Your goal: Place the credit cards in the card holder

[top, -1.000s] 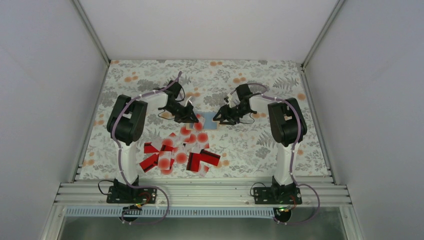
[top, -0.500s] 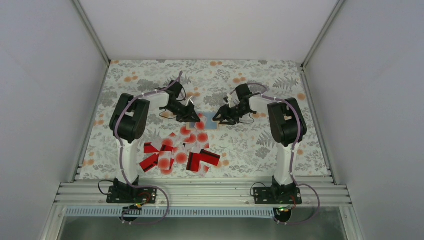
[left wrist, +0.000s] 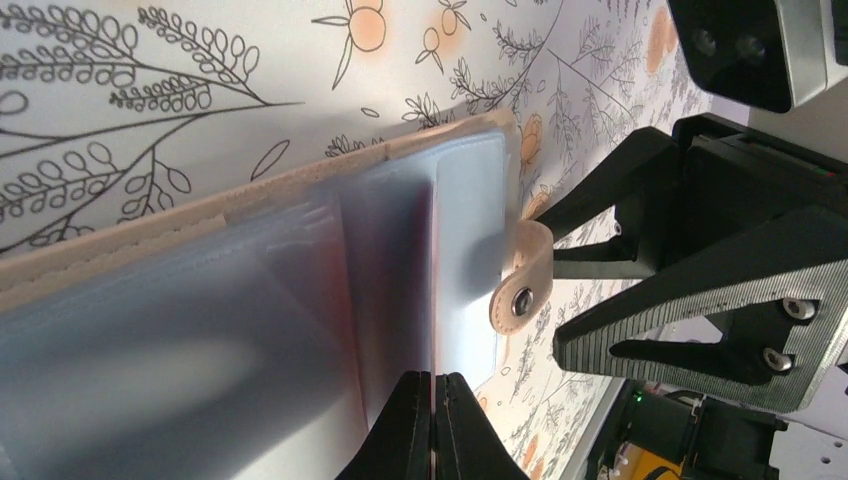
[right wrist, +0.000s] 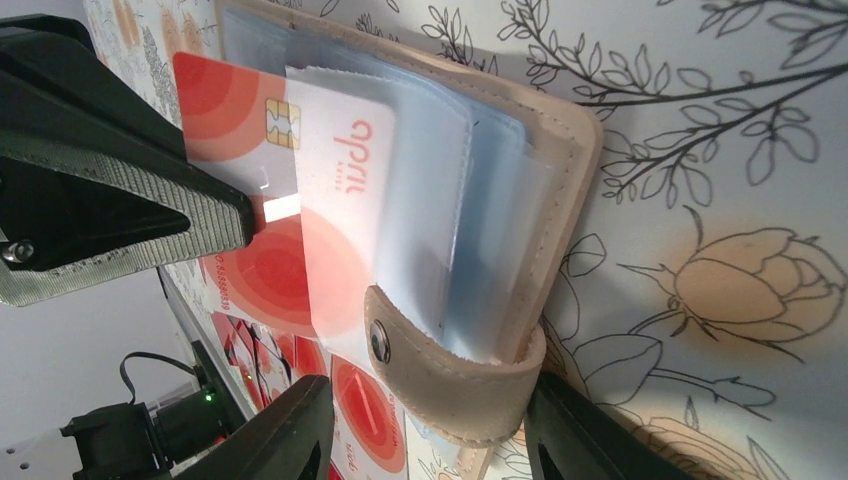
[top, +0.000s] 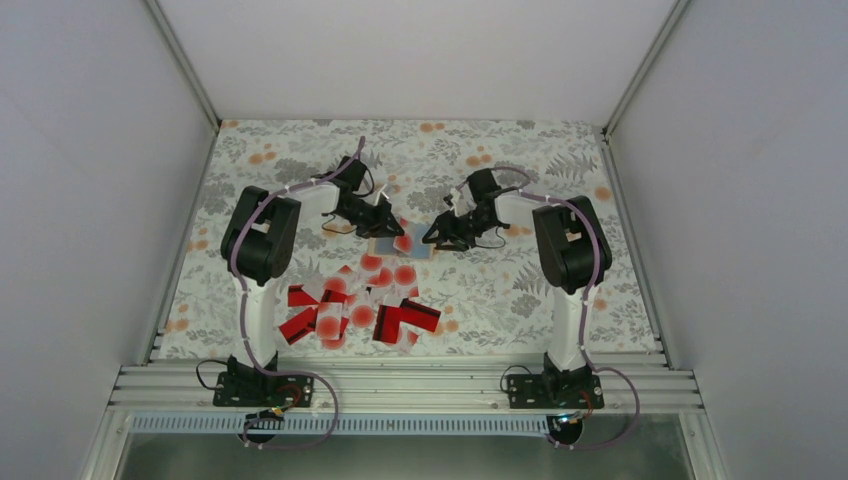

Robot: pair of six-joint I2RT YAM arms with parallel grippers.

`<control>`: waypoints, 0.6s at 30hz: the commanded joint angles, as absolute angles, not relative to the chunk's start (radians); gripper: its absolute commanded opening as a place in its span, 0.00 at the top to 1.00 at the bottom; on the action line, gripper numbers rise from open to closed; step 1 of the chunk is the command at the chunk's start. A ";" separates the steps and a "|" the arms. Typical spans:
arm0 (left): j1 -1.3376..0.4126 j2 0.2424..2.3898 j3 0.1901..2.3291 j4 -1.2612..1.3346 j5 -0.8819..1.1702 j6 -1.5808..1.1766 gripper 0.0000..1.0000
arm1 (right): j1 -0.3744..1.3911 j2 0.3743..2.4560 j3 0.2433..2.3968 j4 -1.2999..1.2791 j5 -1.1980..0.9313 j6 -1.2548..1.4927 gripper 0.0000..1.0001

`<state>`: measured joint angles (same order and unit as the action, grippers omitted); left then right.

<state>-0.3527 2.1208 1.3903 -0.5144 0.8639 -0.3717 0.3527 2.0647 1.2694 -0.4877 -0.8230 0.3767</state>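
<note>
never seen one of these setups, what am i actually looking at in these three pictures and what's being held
These are two robot arms, a left arm and a right arm, bolted to a flowered table, each ending in a two-finger gripper. The wide picture looks down from above and behind them. The other two come from wrist cameras, so each shows its own fingers close up. On the table lie loose cards, red or white with red dots, and beyond them an open tan holder. The left gripper is shut on a card, partly inside a sleeve of the holder. The right gripper has its jaws either side of the holder's strap; whether they pinch it is unclear.
</note>
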 commanded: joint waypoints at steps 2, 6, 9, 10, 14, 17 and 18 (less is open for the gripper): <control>-0.351 2.142 1.405 -0.472 0.847 -0.382 0.98 | 0.378 2.107 1.238 -0.511 -0.756 0.386 0.51; -0.351 2.148 1.400 -0.462 0.852 -0.383 0.98 | 0.383 2.103 1.232 -0.509 -0.754 0.391 0.51; -0.351 2.144 1.385 -0.454 0.854 -0.384 0.98 | 0.385 2.102 1.228 -0.507 -0.750 0.392 0.51; -0.352 2.141 1.378 -0.446 0.855 -0.387 0.98 | 0.385 2.101 1.227 -0.505 -0.751 0.394 0.51; -0.354 2.138 1.367 -0.436 0.858 -0.392 0.98 | 0.387 2.101 1.226 -0.497 -0.753 0.400 0.51; -0.359 2.139 1.368 -0.437 0.861 -0.394 0.98 | 0.389 2.101 1.227 -0.493 -0.755 0.405 0.51; -0.361 2.141 1.369 -0.439 0.862 -0.392 0.98 | 0.390 2.103 1.227 -0.491 -0.755 0.406 0.51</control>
